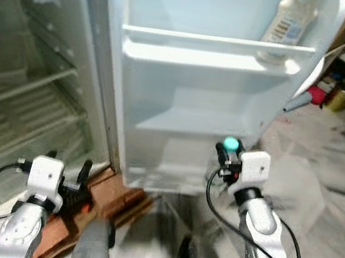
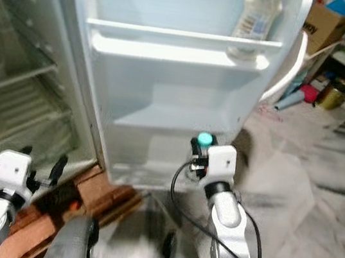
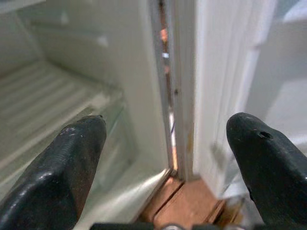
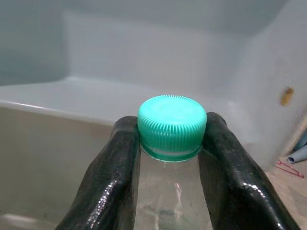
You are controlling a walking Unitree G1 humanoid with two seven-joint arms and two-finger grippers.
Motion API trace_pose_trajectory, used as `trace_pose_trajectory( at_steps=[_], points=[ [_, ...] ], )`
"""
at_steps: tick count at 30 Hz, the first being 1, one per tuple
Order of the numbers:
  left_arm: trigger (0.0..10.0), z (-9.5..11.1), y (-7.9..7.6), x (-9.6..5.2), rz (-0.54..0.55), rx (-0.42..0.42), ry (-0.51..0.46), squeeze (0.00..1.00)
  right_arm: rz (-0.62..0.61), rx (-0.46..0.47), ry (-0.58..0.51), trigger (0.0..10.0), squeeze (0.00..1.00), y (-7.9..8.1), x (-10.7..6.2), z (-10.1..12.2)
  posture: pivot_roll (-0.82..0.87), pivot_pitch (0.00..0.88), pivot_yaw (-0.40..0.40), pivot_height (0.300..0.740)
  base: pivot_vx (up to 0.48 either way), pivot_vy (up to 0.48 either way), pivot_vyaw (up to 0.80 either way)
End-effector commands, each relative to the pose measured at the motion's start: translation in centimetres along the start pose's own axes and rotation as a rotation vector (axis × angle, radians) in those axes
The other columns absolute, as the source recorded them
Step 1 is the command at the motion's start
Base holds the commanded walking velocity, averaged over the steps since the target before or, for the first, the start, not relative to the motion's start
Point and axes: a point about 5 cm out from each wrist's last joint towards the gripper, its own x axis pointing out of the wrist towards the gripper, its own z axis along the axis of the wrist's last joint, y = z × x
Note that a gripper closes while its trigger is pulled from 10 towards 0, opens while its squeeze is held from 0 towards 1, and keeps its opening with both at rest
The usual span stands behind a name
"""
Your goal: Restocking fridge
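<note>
Nearest to us, in the right wrist view, a clear bottle [image 4: 170, 191] with a ribbed green cap [image 4: 171, 125] sits between two black fingers [image 4: 108, 182], which are clamped on its neck just under the cap. We take the open fridge door [image 1: 196, 100] as our landmark. From the head we see the right gripper [image 1: 229, 152] holding that bottle up in front of the door's lower shelf [image 1: 186, 121], close to it, the green cap showing above the white wrist block. Higher on the door, a pale bottle with a label [image 1: 291, 23] stands upright at the right end of the upper door shelf [image 1: 211, 43].

Left of the door lies the fridge interior [image 1: 16, 86] with its glass and ribbed shelves. Our left gripper [image 1: 69, 169] hangs low beside the door's hinge edge, over the reddish-brown wooden base [image 1: 110, 201] under the fridge; its jaws stand wide apart with nothing between them. Right of the door, on the marble floor [image 1: 319, 190], clutter and a cardboard box [image 2: 324, 25] sit near a wall.
</note>
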Motion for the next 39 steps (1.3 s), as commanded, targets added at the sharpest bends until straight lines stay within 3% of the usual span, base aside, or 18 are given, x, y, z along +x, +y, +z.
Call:
trace_pose_trajectory(
  at_steps=[1, 8, 13, 15, 21, 27, 39],
  points=[
    [10.0, -0.2, -0.5, -0.1, -0.014, -0.007, 0.01, 0.0, -0.027, -0.016, -0.009, 10.0, 0.0, -1.1, -0.2, 0.2, 0.07, 0.037, -0.033, 0.621, 0.311, 0.0, 0.0],
    [10.0, -0.2, -0.4, -0.5, 0.01, -0.008, 0.018, 0.0, 0.031, 0.006, 0.005, 10.0, 0.0, -0.3, -0.2, 0.0, 0.09, 0.064, -0.051, 0.621, 0.081, 0.0, 0.0],
    [10.0, -0.5, 0.7, -1.9, 0.063, 0.001, 0.038, 0.0, 0.1, 0.009, -0.003, 10.0, 0.0, 0.9, 0.7, 0.4, 0.1, 0.132, -0.065, 0.621, 0.0, 0.0, 0.0],
    [10.0, -0.4, 1.6, -3.2, 0.088, 0.016, 0.053, 0.0, 0.119, 0.014, -0.015, 10.0, 0.0, 1.4, 1.5, 0.9, 0.13, 0.186, -0.065, 0.621, 0.0, 0.0, 0.0],
    [10.0, -0.1, 3.0, -5.0, 0.115, 0.048, 0.082, 0.0, 0.12, 0.01, -0.03, 10.0, 0.0, 1.6, 3.3, 1.2, 0.17, 0.247, -0.056, 0.606, 0.0, 0.0, 0.0],
    [10.0, -0.1, 2.7, -6.3, 0.094, 0.063, 0.114, 0.0, 0.137, -0.019, -0.057, 10.0, 0.0, 1.7, 4.8, 1.8, 0.19, 0.292, -0.052, 0.576, 0.0, 0.0, 0.0],
    [10.0, 0.9, 3.1, -8.1, 0.116, 0.07, 0.139, 0.0, 0.154, -0.146, -0.181, 10.0, 0.0, 2.1, 9.0, 5.1, 0.25, 0.349, -0.047, 0.576, 0.0, 0.0, 0.0]
  ],
)
